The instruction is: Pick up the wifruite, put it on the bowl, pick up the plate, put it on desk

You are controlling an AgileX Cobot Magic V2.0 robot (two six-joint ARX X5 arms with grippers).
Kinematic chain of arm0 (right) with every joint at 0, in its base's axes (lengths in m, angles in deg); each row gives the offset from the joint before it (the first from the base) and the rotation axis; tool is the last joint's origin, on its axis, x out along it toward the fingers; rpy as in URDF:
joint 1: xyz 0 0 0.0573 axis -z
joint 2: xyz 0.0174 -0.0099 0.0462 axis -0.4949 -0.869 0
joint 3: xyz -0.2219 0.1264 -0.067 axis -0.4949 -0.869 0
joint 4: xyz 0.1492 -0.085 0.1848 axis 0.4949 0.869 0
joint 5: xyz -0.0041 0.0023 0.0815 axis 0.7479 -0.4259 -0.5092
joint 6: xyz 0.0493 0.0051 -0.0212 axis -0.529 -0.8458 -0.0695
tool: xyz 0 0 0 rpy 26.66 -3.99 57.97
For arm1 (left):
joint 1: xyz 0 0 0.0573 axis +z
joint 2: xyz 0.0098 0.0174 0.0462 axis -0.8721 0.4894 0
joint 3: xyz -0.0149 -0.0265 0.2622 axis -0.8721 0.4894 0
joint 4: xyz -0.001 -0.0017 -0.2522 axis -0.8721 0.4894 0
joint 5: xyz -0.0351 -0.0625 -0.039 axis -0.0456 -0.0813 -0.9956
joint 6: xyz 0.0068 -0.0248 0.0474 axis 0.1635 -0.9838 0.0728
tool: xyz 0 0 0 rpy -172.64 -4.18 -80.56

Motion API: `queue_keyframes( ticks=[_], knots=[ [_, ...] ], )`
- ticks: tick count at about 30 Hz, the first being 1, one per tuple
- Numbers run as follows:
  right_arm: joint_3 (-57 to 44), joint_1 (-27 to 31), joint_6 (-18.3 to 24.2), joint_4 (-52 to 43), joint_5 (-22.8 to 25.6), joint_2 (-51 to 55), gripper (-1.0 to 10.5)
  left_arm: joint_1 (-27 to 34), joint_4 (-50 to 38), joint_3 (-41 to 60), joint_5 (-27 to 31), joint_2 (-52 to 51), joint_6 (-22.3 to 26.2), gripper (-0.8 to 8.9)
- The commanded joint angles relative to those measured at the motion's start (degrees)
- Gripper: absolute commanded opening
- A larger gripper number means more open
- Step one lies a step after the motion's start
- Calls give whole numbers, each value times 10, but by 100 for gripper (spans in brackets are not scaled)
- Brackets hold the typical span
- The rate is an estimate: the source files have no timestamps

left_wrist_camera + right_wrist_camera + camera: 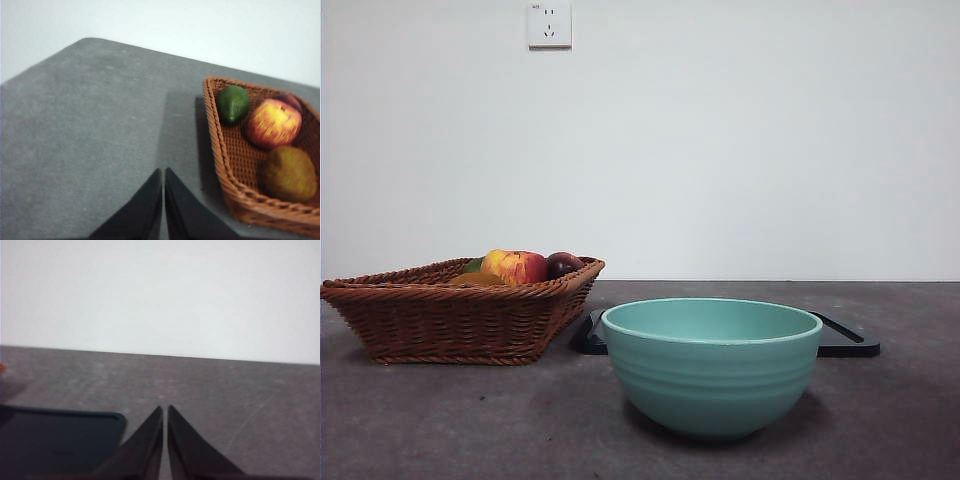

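Now: step one pending | wifruite (289, 173) lies in wicker basket (235, 165) | left gripper (163, 172) clenched, empty, beside basket | next: open, reach in | right gripper (165, 410) clenched, waiting.

It looked like a plain test room: a bare white wall (740, 140) with one socket (549, 24) stood behind a grey counter (440, 420).
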Motion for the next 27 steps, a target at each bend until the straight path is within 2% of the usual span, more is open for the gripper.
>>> queue_keyframes(
  ticks=[1, 7, 13, 20, 27],
  knots=[
    [-2, 1, -65, -8, 3, 1, 6, 1, 3, 3, 1, -1, -55, 7],
    [8, 1, -116, -7, 3, 1, 6, 1, 3, -17, -1, -1, -98, 8],
    [57, 1, -123, 6, 4, 0, 6, 1, 4, -63, -15, 0, -127, 10],
    [148, 1, -122, 78, 7, -28, 6, 1, 15, -143, -31, 23, -124, 10],
    [271, 1, -115, 174, 2, -109, 6, 1, 81, -252, -60, 106, -64, 10]
  ],
)
